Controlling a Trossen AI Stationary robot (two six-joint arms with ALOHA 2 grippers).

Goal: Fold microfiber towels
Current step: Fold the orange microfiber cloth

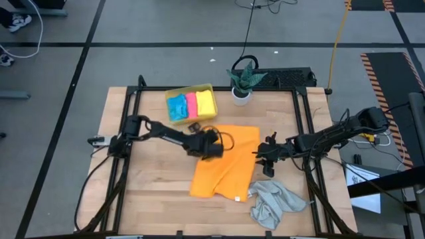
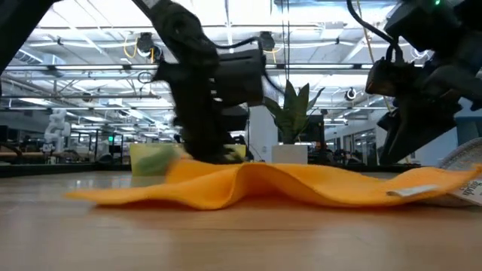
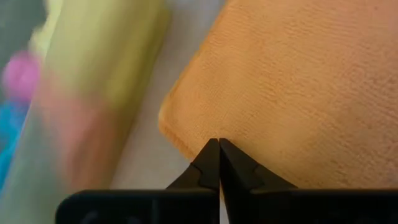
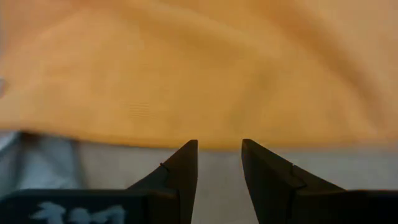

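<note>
Orange towel (image 1: 226, 162) lies spread on the wooden table (image 1: 153, 192), rumpled, with a ridge running across it in the low view. We've got the left gripper (image 1: 211, 147) down on its far-left corner, fingers (image 3: 211, 165) pinched together right at the cloth's edge; we read that as clamped on the orange towel corner. Just beyond that gripper sits the yellow tray (image 1: 190, 91), holding the folded blue towel (image 1: 176, 106), pink towel (image 1: 191, 104) and yellow towel (image 1: 206, 102) side by side. Our right gripper (image 1: 265, 159) sits at the orange towel's right edge, fingers (image 4: 183, 165) parted with a gap between them, the cloth's hem just ahead of the tips, nothing held. Grey towel (image 1: 273, 202) lies crumpled near that gripper, toward the table's front edge, touching the orange towel's corner. A potted plant (image 1: 244, 78) stands beside the tray.
</note>
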